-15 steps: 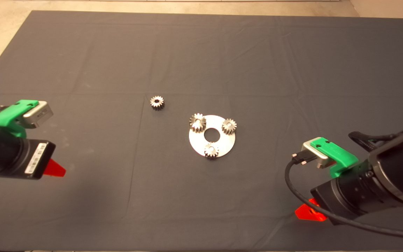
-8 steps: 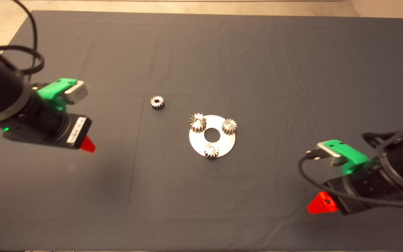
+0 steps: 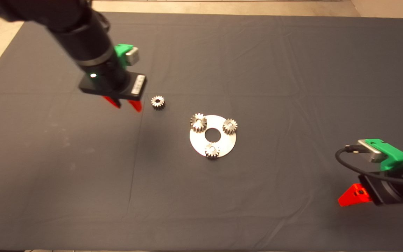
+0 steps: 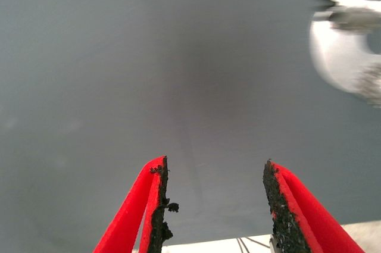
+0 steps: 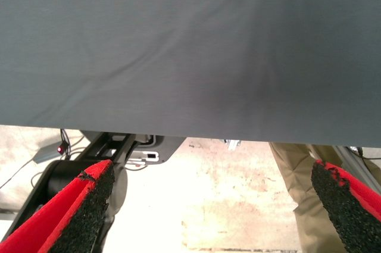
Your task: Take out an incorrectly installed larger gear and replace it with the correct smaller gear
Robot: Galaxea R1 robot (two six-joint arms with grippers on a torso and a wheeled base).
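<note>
On the dark mat (image 3: 257, 70), a round silvery plate (image 3: 222, 145) with a centre hole lies near the middle, carrying three gears around that hole. The larger gear (image 3: 198, 122) sits at the plate's far-left edge; it is silvery-grey with long, deep-cut teeth that give it a star-like look. Two small fine-toothed gears fill the other places, one (image 3: 229, 126) at the far-right edge and one (image 3: 212, 151) at the near edge. The smaller gear (image 3: 157, 102) lies flat and alone on the mat, off the plate to its far left, with short teeth and a dark round bore. Nothing lies between it and the left gripper (image 3: 124, 104), which hangs just beside it on the side away from the plate, fingers spread apart and empty; in the left wrist view the left gripper (image 4: 214, 172) looks over bare mat with the plate blurred at one corner. The right gripper (image 3: 351, 197) waits near the mat's near-right edge, wide open and holding nothing; its wrist view shows the mat's edge, the floor and a person's leg (image 5: 297, 175).
</note>
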